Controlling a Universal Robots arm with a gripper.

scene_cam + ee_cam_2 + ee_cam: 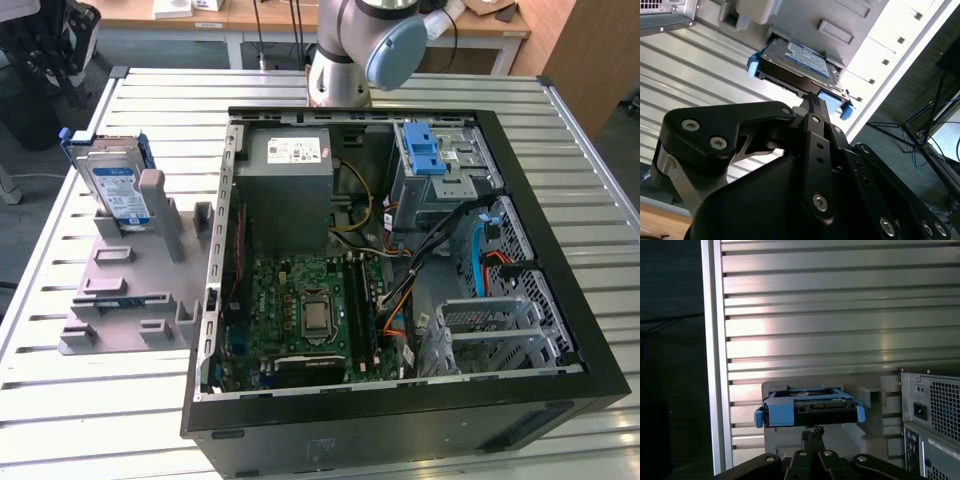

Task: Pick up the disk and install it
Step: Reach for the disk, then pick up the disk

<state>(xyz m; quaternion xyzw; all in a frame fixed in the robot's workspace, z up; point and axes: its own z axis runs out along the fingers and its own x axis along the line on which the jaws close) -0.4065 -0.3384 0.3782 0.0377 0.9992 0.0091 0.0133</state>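
Up in the upper left of the exterior view, the disk (118,185) stands in a grey plastic holder (140,290) on the slatted metal table (90,420), well apart from the open computer case (400,425) that takes up the middle and right of the frame. Inside the case there's a grey power-supply box (290,185) at upper middle, a drive cage (435,165) with a blue latch at upper right, a green motherboard (310,305) lower down, and black, orange and blue cables (470,250) strung across the right half. The robot arm (350,45) rises at top centre, behind the case. Between disk and case sit the holder's own posts and the case's side wall. One chunky grey post (153,205) covers the lower right corner of the disk's label

The disk stands on a short end, long axis roughly up and down, leaning back a bit. Its label faces the camera, with the blue bracket on top and blue rails down the sides. In the first wrist view that blue end faces the lens, right beyond the gripper (812,431). In the second wrist view the label and one long edge show past the tips. The gripper's fingers are pressed together with nothing between them, lined up with the disk's blue end but not gripping it
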